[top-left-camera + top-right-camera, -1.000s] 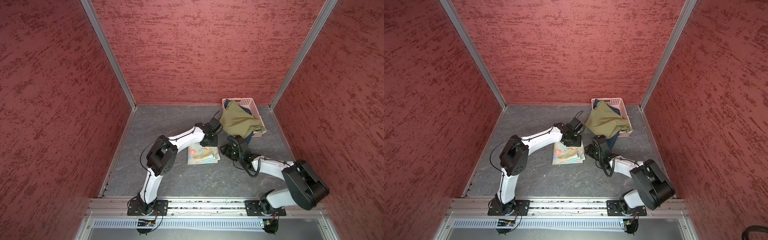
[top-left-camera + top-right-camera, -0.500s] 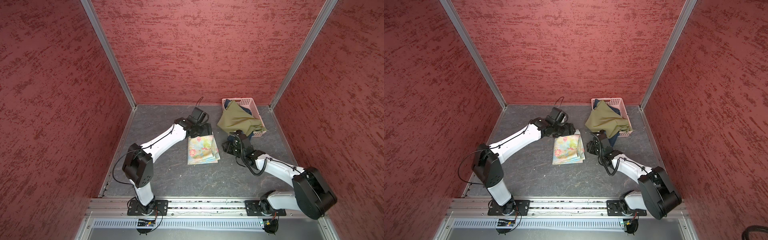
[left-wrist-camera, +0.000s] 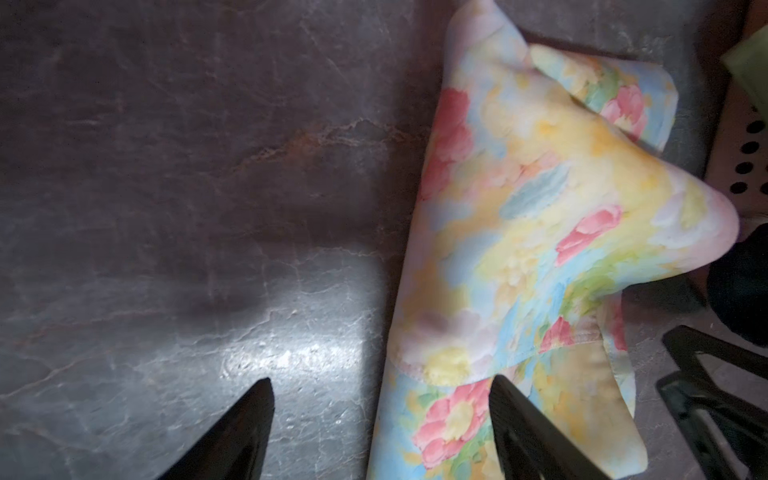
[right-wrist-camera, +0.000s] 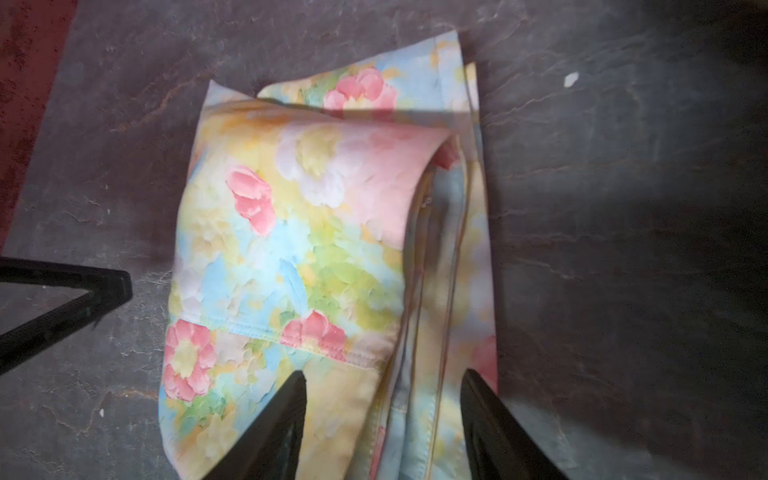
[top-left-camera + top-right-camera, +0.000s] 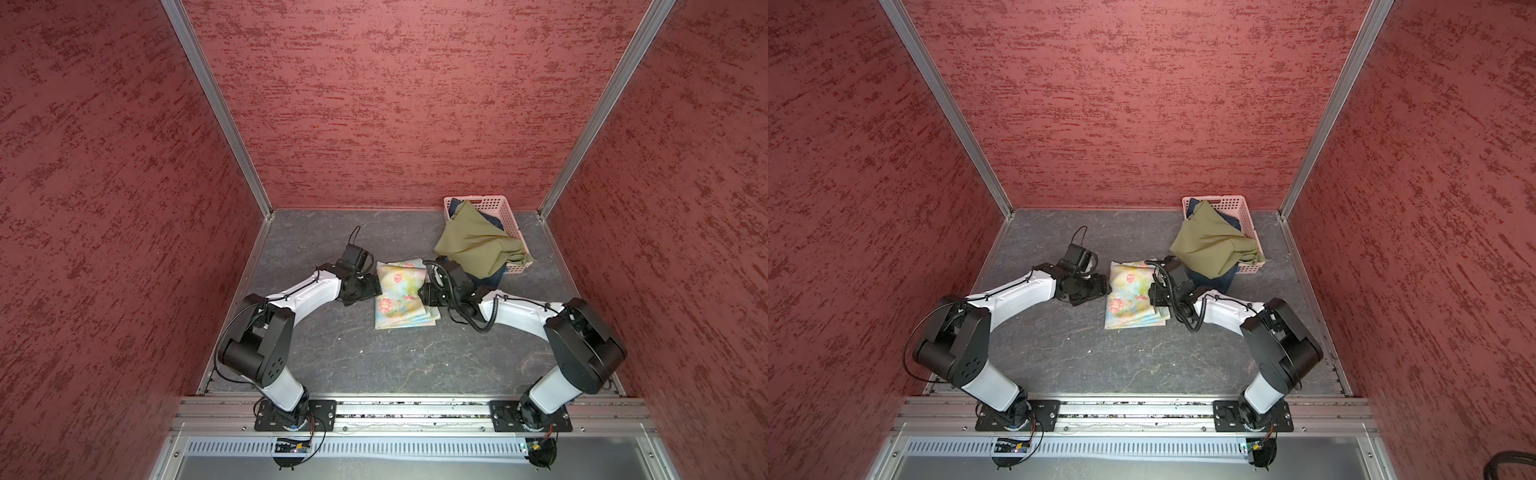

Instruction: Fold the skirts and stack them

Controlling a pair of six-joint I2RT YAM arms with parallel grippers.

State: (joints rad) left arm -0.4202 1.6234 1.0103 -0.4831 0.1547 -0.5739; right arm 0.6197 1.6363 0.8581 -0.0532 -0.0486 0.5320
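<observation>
While the folded pale pastel floral cloth skirt (image 5: 401,293) lies between the left gripper's (image 3: 380,380) and right gripper's (image 4: 383,372) open, empty jaws, apparently finished, the olive-green cloth skirt (image 5: 478,245) and dark blue denim skirt (image 5: 496,225), heaped in the pink perforated plastic basket (image 5: 500,206) behind the right jaws, await folding.

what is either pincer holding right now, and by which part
Nothing looks held: the left pincer and right pincer both stand open over opposite edges of the folded floral skirt.
</observation>
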